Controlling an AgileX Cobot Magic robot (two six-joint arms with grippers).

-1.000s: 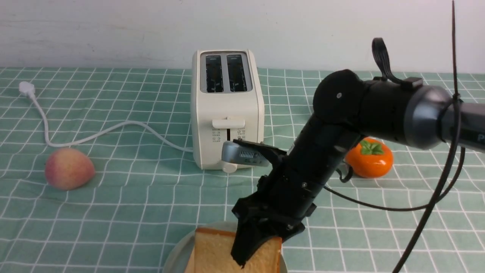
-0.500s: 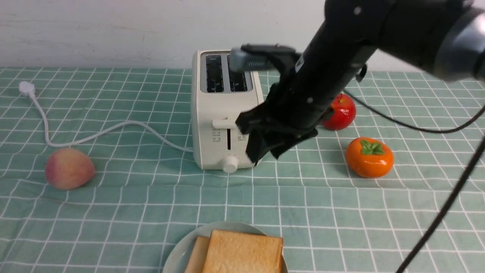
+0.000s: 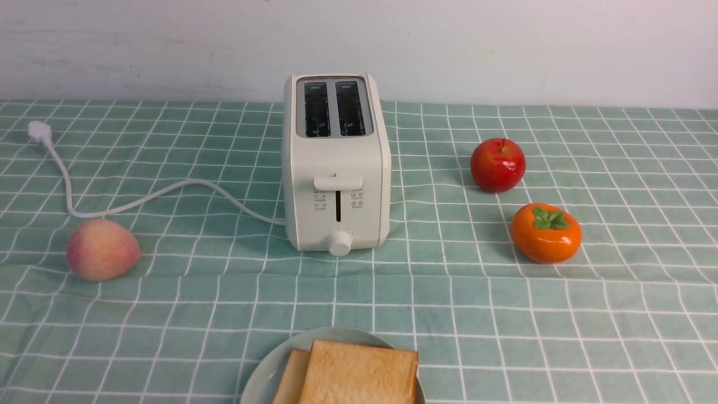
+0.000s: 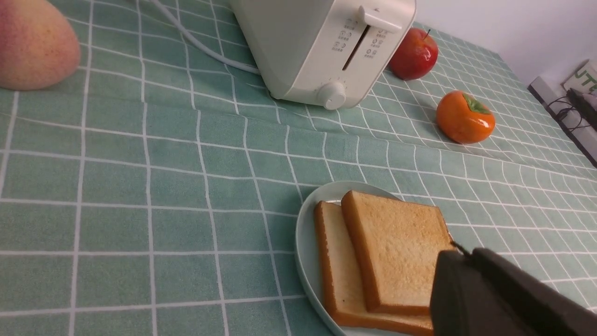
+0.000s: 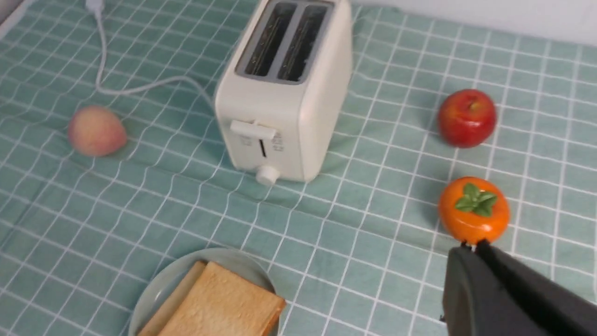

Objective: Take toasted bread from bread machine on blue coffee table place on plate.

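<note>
- Both slices of toast [image 3: 359, 373] lie flat on the plate [image 3: 263, 377]. The upper slice half covers the lower, which peeks out at the 9 o'clock side.
- The plate sits on the table [image 3: 505, 314] at 6 o'clock from the toaster [image 3: 335, 163], near the front edge and well apart from it.
- Both toaster slots look dark and empty, so I'd judge the job done, with nothing left to fetch.
- What could go wrong: the upper slice is pushed toward the plate's 3 o'clock rim, and its corner seems to reach that edge. A knock to the plate or a tug on the cloth might slide it off onto the table.
- Second risk: in the left wrist view the left gripper [image 4: 461, 254] shows over the near corner of the upper slice. It hangs well above the toast. If that arm dropped and swept sideways, it could drag the toast.
- Left gripper: jaws pressed together with nothing between them. It does not touch the toast.
- Right gripper [image 5: 468, 249]: closed as well and empty. It shows just below the persimmon [image 3: 546, 233] in its own view, and I see no contact.
- Neither arm shows in the front view.
- Around the toaster: apple [image 3: 498, 165] at 3 o'clock, persimmon at 4, peach [image 3: 102, 249] at 8, and the cord [image 3: 168, 193] trailing off toward 9 and 10.
</note>
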